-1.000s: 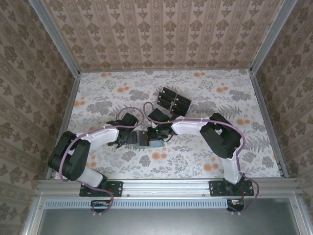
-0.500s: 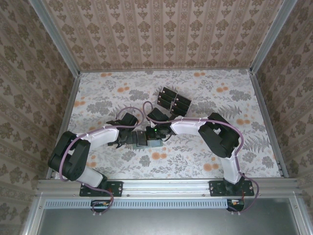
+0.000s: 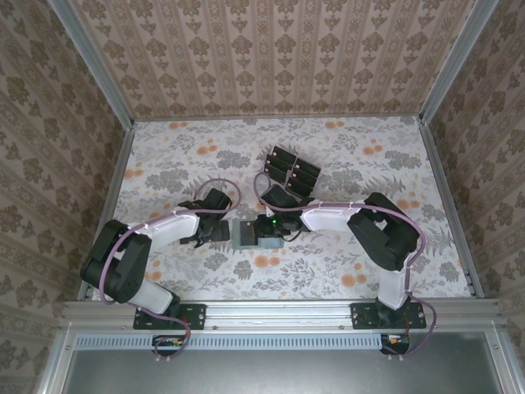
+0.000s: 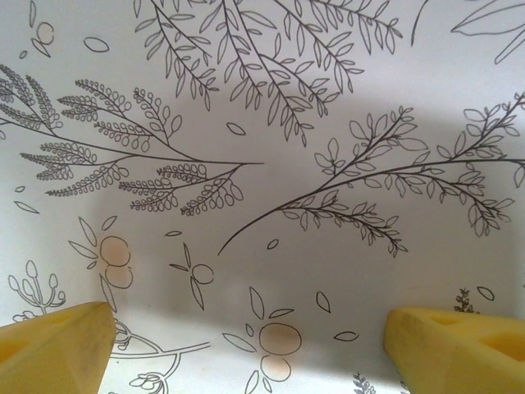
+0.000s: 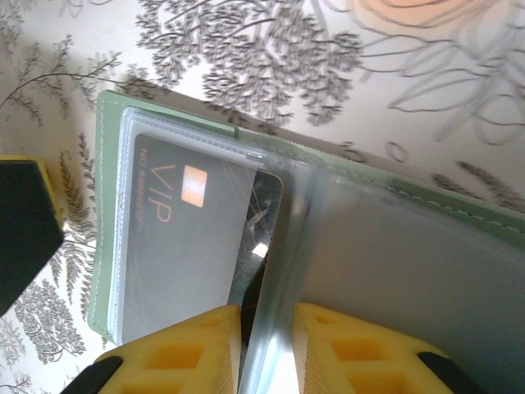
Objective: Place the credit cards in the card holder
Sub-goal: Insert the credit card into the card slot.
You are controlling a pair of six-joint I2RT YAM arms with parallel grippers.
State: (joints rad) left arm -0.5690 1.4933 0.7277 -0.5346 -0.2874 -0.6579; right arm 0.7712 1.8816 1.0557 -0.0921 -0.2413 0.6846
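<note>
Soft, even light falls from above in the top external view: the table [image 3: 369,164] is bright, the arms cast only faint, short shadows, and the picture is sharp, though the walls lean outward toward the edges. In the left wrist view the cloth is near white, with a broad pale grey shadow above and between the left gripper's fingers [image 4: 49,349], which are out of focus. In the right wrist view the clear sleeve [image 5: 394,271] of the card holder [image 5: 107,164] hazes the credit card [image 5: 180,238] milky grey. A small white glint sits just above the right gripper's fingers [image 5: 176,357], which are slightly blurred.
</note>
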